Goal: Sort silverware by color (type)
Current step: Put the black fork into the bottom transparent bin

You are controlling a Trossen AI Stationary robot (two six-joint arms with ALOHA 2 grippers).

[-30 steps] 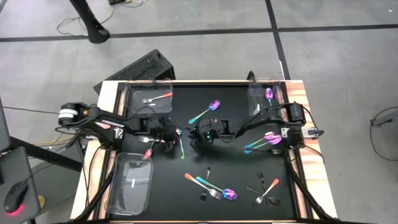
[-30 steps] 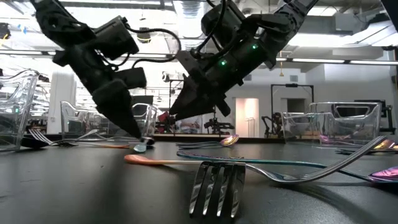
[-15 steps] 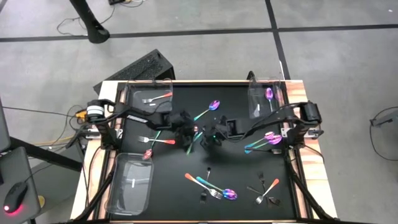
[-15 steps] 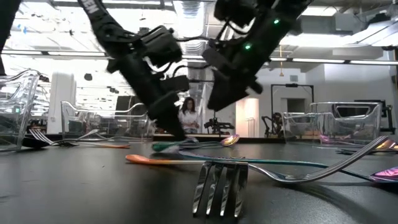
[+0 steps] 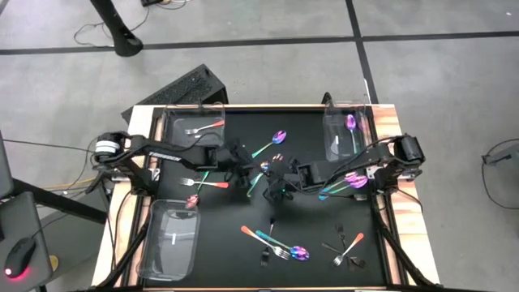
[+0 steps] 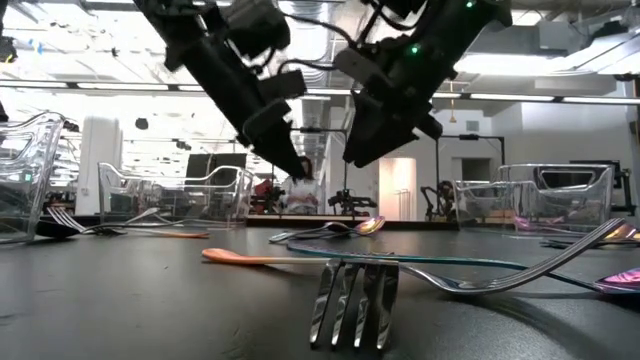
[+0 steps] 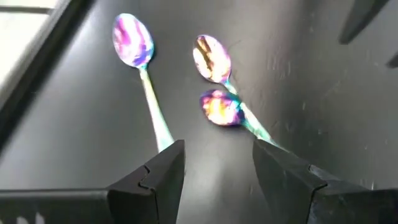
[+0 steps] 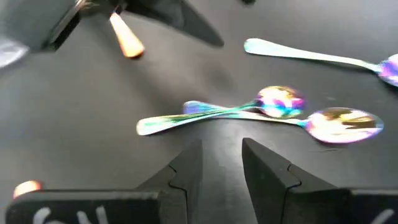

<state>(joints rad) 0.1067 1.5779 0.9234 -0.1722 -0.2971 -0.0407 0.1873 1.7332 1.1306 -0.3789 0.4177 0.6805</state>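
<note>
Both pincers lifted off crossed spoons (image 8: 273, 112)

Robotics lab, bare grey concrete floor (image 5: 243, 24), black work table (image 5: 300, 219), fluorescent ceiling lights (image 6: 560, 65), open hall behind

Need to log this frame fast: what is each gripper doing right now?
Left gripper: open, empty, above two crossed spoons.
Right gripper: open, empty, above the same spoons.

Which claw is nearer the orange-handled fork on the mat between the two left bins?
Left. The left claw hangs just off the fork's handle end, toward the table's middle. The right claw is farther on, past the left one.
</note>
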